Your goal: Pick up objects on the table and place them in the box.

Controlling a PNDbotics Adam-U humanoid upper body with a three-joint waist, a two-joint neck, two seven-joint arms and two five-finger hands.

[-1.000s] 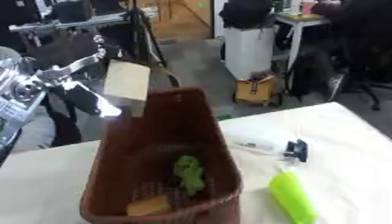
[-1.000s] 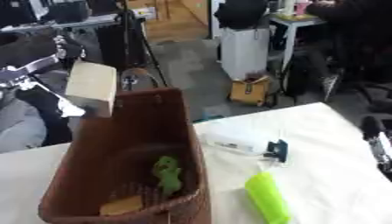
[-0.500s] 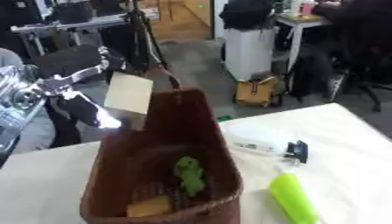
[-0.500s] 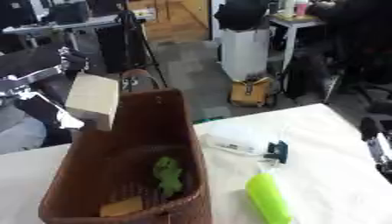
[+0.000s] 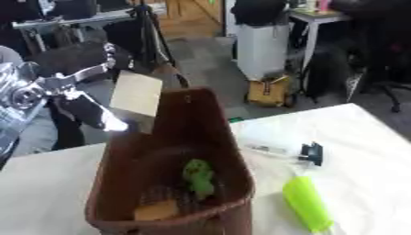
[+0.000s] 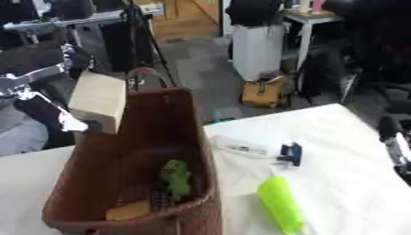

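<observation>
My left hand (image 5: 76,94) is raised at the left and is shut on a flat tan block (image 5: 136,94). The block hangs tilted just above the far left rim of the brown woven basket (image 5: 192,114). Inside the basket lie a small green thing (image 5: 198,176) and a tan piece (image 5: 157,211). On the white table (image 5: 365,137) to the basket's right are a lime green cylinder (image 5: 308,209) and a clear bottle (image 5: 269,142) with a dark spray head. Part of my right hand (image 6: 393,142) shows at the right edge of the right eye view, apart from everything.
The basket has an arched handle (image 6: 148,73) at its far end, right beside the held block. Beyond the table's far edge are a tripod (image 5: 148,32), a white cabinet (image 5: 261,41), a yellow bag (image 5: 269,92) on the floor and dark chairs.
The tan block has sunk a little toward the basket's far rim with my left hand. The things on the table have not moved.
</observation>
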